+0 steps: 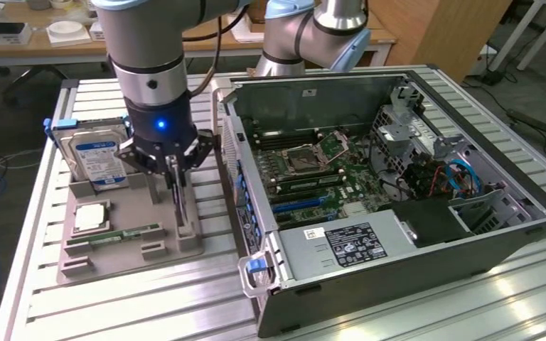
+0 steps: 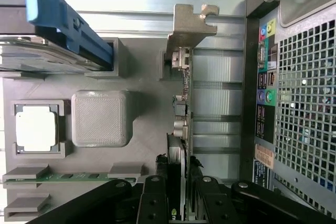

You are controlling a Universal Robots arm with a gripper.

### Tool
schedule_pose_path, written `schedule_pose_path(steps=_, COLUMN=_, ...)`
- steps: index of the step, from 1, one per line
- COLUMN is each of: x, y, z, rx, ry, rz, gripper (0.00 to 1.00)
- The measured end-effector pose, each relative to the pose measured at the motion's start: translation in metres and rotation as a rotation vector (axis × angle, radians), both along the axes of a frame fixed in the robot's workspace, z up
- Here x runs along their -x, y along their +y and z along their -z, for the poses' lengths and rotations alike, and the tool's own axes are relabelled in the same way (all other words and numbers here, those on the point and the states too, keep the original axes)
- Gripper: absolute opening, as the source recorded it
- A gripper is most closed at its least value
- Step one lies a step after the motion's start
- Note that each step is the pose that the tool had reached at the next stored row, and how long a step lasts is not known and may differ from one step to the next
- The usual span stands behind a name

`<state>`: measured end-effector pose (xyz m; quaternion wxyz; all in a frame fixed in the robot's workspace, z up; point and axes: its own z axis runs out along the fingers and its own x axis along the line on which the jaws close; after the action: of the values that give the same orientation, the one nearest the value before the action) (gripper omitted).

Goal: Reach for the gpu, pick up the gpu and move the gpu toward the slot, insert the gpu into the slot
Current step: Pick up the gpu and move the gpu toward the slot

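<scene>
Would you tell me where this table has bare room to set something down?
Bare table slats lie between the grey tray and the near edge, and beside the computer case at the exterior view's lower right. The tray itself is crowded.

Grey plastic tray (image 1: pixel 129 207) on the slatted metal surface (image 1: pixel 111 305), at the exterior view's left of the open black case (image 1: pixel 397 266); thin dark gpu card (image 2: pixel 184 103) stands apparently along the tray's case-side edge.
</scene>
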<state>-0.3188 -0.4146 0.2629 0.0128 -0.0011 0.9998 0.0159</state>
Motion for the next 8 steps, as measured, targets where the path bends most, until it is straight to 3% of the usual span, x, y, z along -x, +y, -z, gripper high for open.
schedule_pose_path(steps=8, x=0.0000, y=0.0000, z=-0.0099, rx=0.0000, ry=-0.0001, rz=0.000, gripper=0.26)
